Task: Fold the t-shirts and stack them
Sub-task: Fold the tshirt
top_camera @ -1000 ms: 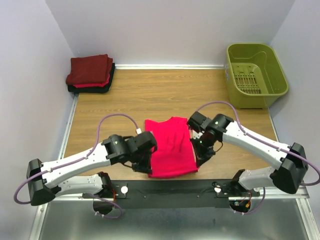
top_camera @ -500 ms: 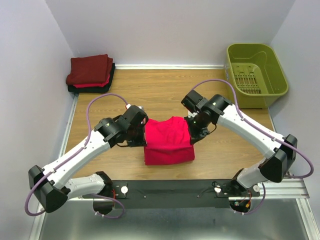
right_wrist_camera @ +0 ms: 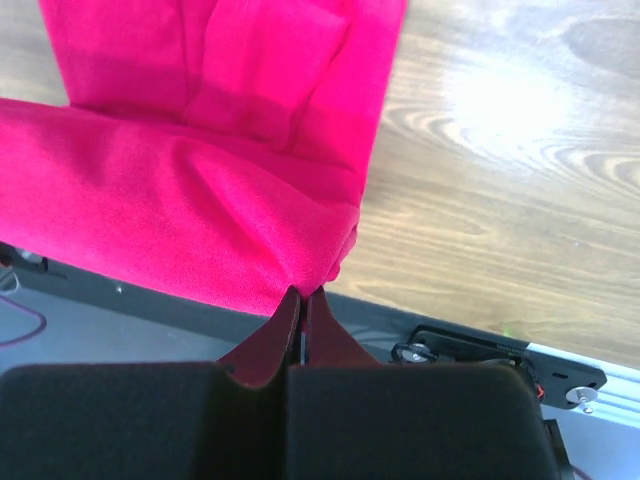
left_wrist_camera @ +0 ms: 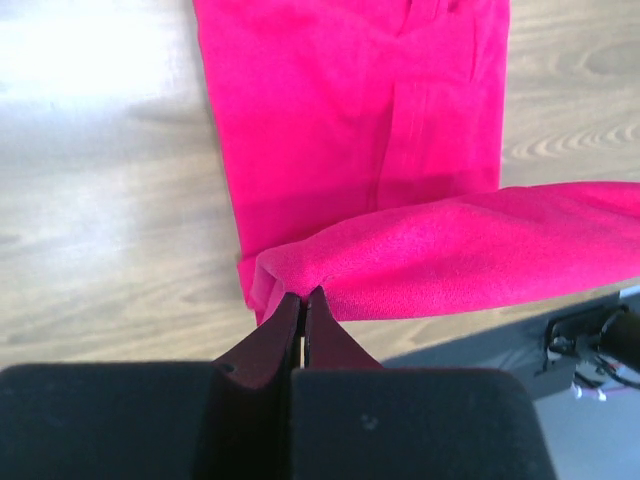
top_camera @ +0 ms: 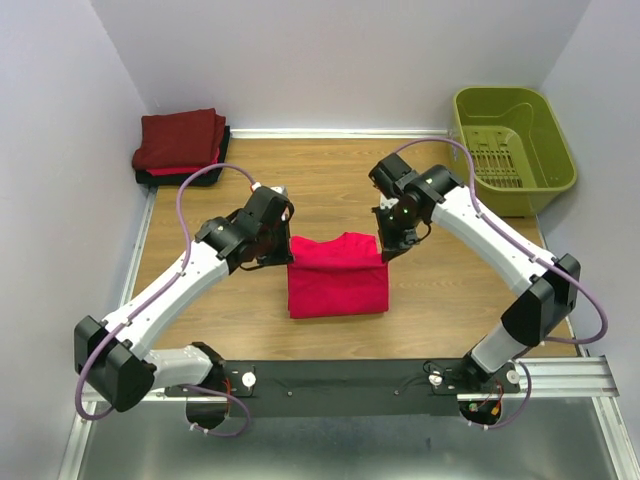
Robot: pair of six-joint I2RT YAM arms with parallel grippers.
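Note:
A bright pink-red t-shirt point(top_camera: 336, 276) lies on the wooden table, its near half folded up and carried toward the far edge. My left gripper point(top_camera: 286, 252) is shut on the shirt's left corner point(left_wrist_camera: 290, 280). My right gripper point(top_camera: 386, 250) is shut on its right corner point(right_wrist_camera: 320, 265). Both hold the folded edge a little above the lower layer. A stack of folded dark maroon, red and black t-shirts point(top_camera: 182, 146) sits at the far left corner.
An olive-green plastic basket point(top_camera: 511, 150) stands at the far right. Grey walls close in the table point(top_camera: 320, 180) on three sides. A black rail point(top_camera: 340, 378) with the arm bases runs along the near edge.
Both grippers have carried the shirt's near edge up and away from the bases toward the far edge, folding the shirt roughly in half. The visible shirt is now shorter.

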